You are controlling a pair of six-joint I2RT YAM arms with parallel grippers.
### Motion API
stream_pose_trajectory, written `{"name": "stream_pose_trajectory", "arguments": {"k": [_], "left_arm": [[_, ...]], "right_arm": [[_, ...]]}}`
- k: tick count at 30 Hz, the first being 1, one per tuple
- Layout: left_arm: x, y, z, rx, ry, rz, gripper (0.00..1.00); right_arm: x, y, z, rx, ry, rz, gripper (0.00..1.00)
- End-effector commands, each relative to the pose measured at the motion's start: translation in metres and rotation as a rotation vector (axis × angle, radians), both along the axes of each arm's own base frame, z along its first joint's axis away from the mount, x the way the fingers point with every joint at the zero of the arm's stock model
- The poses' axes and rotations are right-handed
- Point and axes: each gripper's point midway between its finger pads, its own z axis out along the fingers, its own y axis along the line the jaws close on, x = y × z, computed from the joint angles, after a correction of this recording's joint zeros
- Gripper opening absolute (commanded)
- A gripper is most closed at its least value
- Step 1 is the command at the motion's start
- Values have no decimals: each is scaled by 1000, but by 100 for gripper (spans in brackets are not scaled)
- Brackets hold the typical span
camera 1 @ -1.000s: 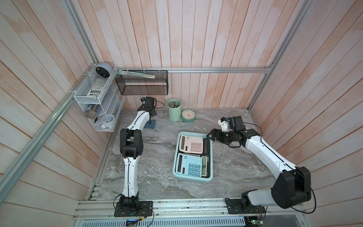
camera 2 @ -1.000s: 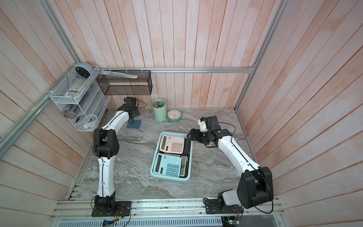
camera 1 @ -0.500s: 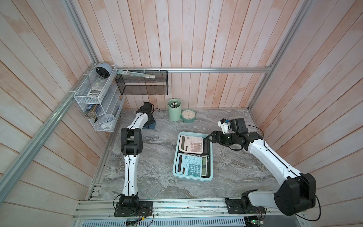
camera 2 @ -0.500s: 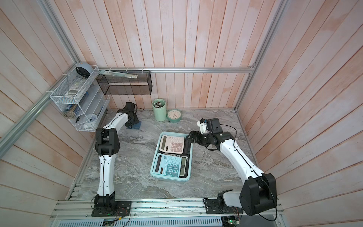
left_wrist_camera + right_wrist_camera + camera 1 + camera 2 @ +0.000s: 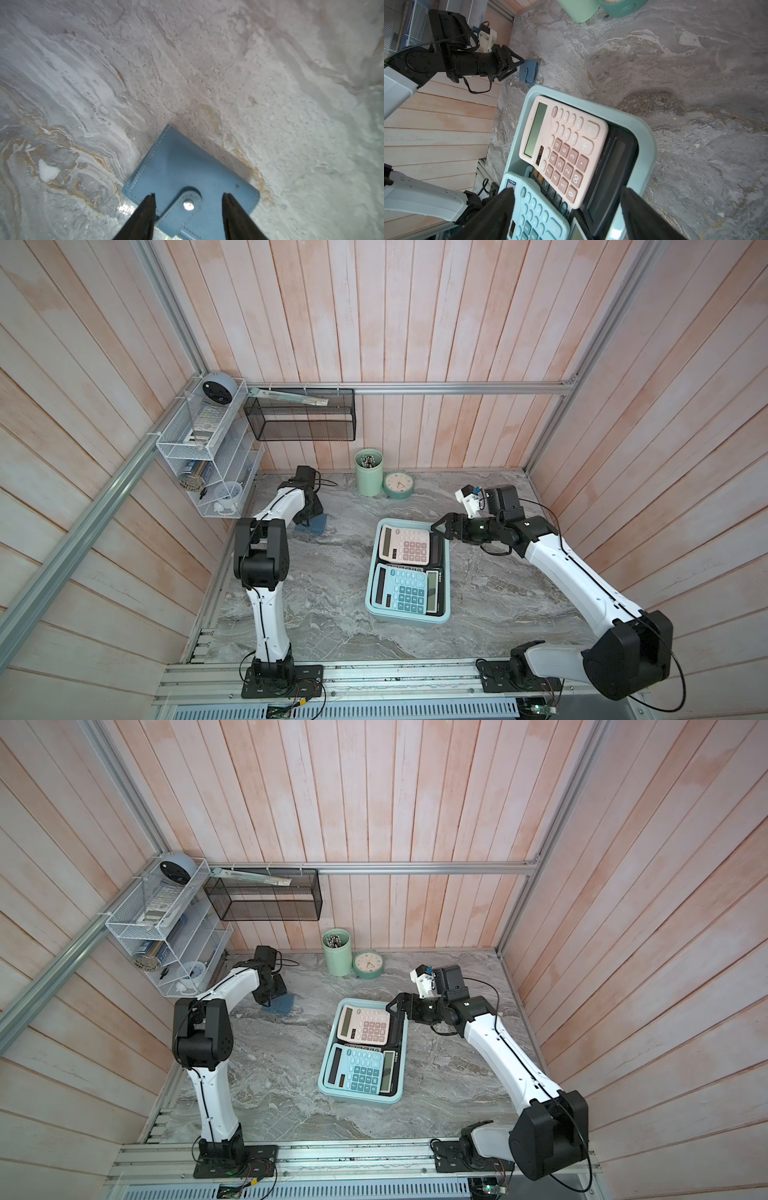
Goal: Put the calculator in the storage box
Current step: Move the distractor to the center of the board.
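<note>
The light aqua storage box (image 5: pixel 447 572) (image 5: pixel 327 1052) (image 5: pixel 648 145) lies mid-table. In it a pink calculator (image 5: pixel 405 545) (image 5: pixel 365 1025) (image 5: pixel 562 149) and a blue calculator (image 5: pixel 403 589) (image 5: pixel 359 1069) (image 5: pixel 537 212) rest on top of black calculators (image 5: pixel 610 166). My right gripper (image 5: pixel 436 529) (image 5: pixel 390 1009) (image 5: pixel 568 192) hovers open over the box's far right corner, holding nothing. My left gripper (image 5: pixel 309 522) (image 5: pixel 270 1000) (image 5: pixel 190 195) is open at the back left, its fingers poised over a blue snap wallet (image 5: pixel 187 166) (image 5: pixel 316 526) (image 5: pixel 529 70) lying on the table.
A green pen cup (image 5: pixel 369 472) and a round green clock (image 5: pixel 398 485) stand against the back wall. A black mesh basket (image 5: pixel 299 418) and a white wire rack (image 5: pixel 208 448) hang on the walls at the back left. Wooden walls close three sides.
My left gripper has come down from near the back wall onto the blue wallet. My right gripper has shifted slightly toward the box and stays open.
</note>
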Motion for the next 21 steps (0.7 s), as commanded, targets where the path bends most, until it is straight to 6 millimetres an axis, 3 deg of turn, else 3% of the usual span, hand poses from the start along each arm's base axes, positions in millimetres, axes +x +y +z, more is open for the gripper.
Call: {"name": "stream_pose_trajectory", "arguments": {"k": [1, 5, 10, 12, 17, 21], "left_arm": [[7, 3, 25, -5, -77, 21, 49], [18, 19, 24, 29, -62, 40, 57], [16, 24, 3, 2, -23, 27, 70], [14, 21, -7, -10, 13, 12, 70], [-11, 13, -35, -60, 110, 15, 69], [-42, 5, -44, -118, 103, 41, 67]], "right_arm": [[3, 18, 28, 43, -95, 54, 86], [12, 41, 31, 58, -106, 91, 86], [15, 72, 27, 24, -112, 144, 85], [16, 81, 23, 30, -94, 162, 85], [12, 104, 21, 33, -51, 223, 84], [6, 123, 25, 29, -56, 276, 84]]}}
